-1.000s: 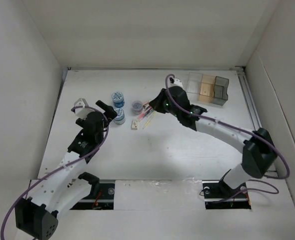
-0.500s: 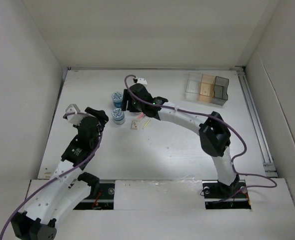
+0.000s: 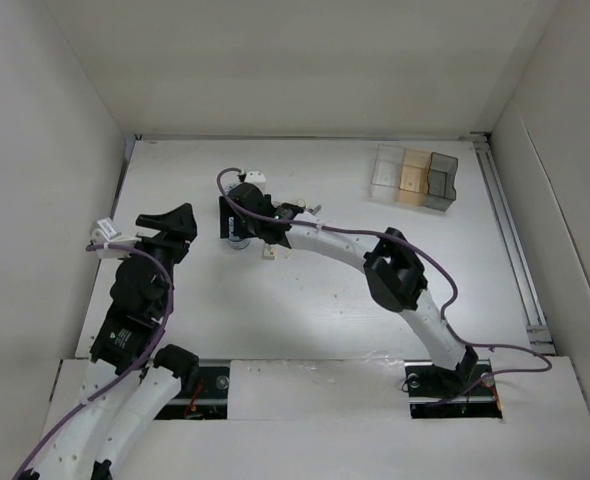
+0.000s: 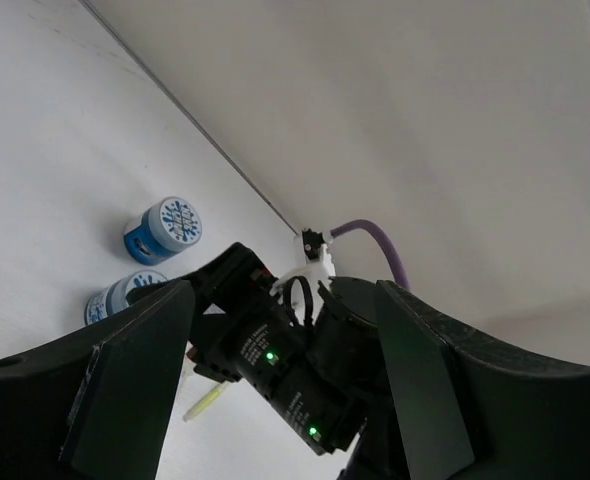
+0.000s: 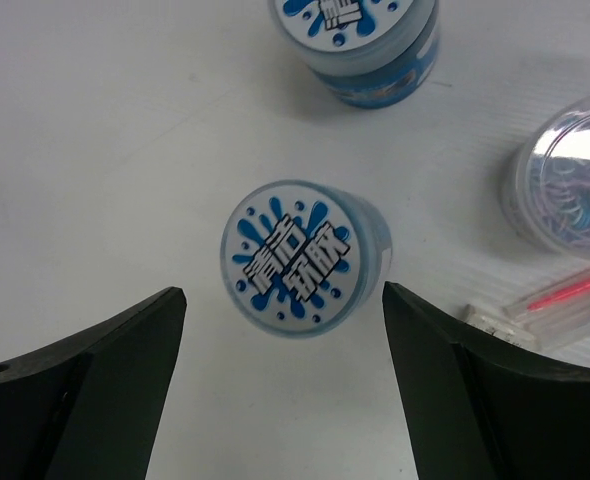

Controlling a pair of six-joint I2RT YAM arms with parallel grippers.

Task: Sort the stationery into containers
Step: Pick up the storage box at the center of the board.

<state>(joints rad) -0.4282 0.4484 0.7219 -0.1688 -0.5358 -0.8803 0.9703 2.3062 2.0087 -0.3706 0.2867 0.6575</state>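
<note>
Two short blue rolls show in the right wrist view, one in the middle and one at the top. My right gripper hangs open above the middle roll, a finger on each side of it, not touching. To the right are the round pot and the red pen. From above, the right gripper hides the rolls. My left gripper is open and holds nothing, off to the left. Its wrist view shows both rolls and a yellow-green pen. The containers stand at the back right.
A small beige block lies just right of the rolls. The right arm stretches across the table's middle from its base. White walls close in the table on the left, back and right.
The right arm has swung left from the pens to the blue rolls and its gripper has opened. The left arm has drawn back to the left, away from the rolls.
</note>
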